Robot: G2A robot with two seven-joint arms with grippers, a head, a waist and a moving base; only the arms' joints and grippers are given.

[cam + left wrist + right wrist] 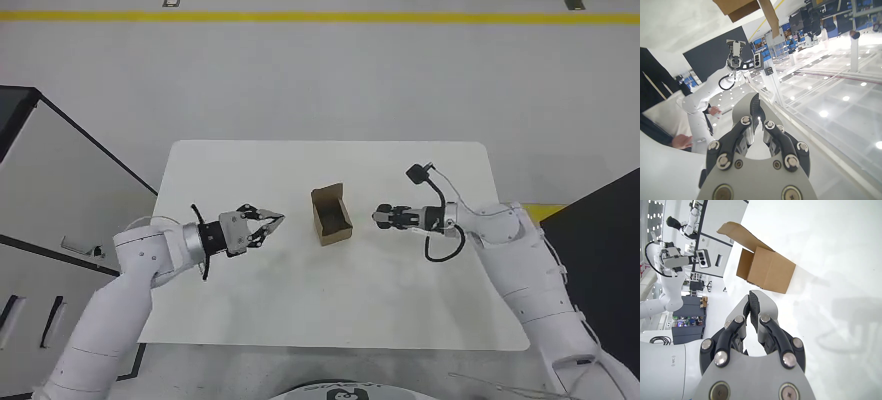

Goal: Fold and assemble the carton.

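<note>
Two arms flank the carton, which stands upright near the middle of the white counter. Its top is open and one flap is raised on the side away from the robot. The left gripper hovers just to the carton's left, its fingers pressed together on nothing. The right gripper sits closer on the carton's right, pads likewise closed and empty — neither touches the cardboard. Both point inward at the carton, a stance that seems meant for nudging it from opposite sides (closed tips push flaps well). The body looks squared up, so the open top appears to be the work left — likely tucking that raised flap down.
</note>
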